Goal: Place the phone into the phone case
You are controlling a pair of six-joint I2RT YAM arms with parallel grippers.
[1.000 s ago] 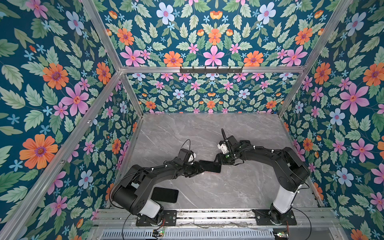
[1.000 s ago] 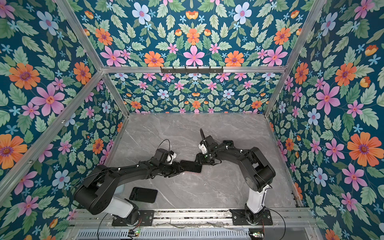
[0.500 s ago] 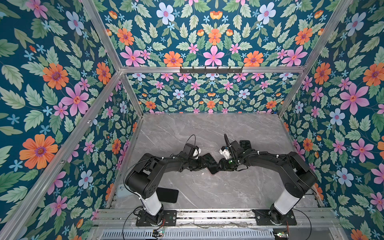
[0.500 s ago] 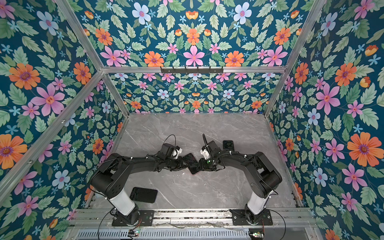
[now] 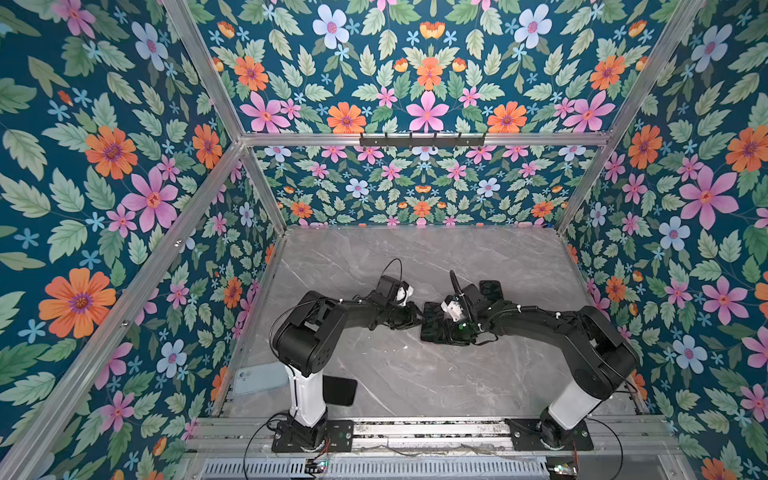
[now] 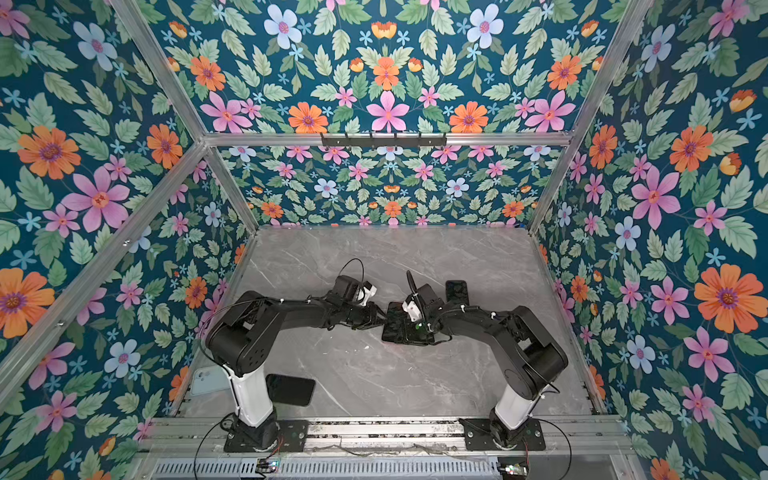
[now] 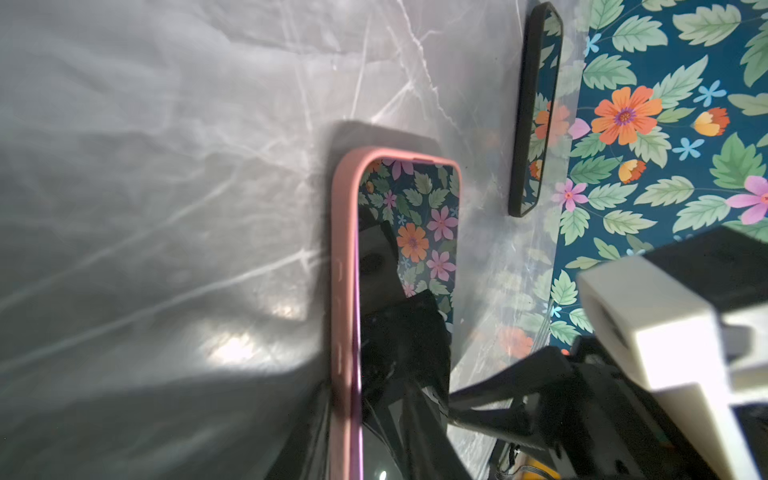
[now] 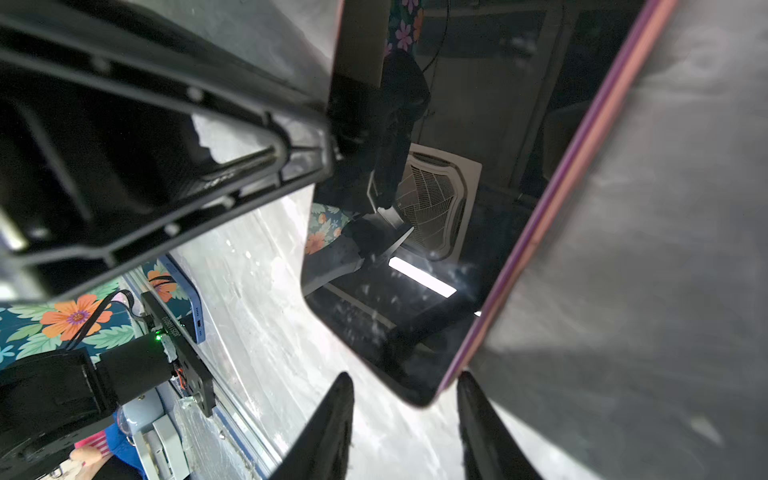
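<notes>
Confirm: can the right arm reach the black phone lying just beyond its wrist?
Likely yes: that black phone lies uncovered on the table just beyond the right gripper, which is at the pink-cased phone.

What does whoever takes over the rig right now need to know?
Left gripper: at a long edge of the phone; grip can't be confirmed.
Right gripper: open, tips straddling a phone corner.
Phone lies on the table, in the pink case; rim shows along one long edge and one end.
Done: phone appears in the case.
Left: check the other long edge is seated, press if not, release.
</notes>
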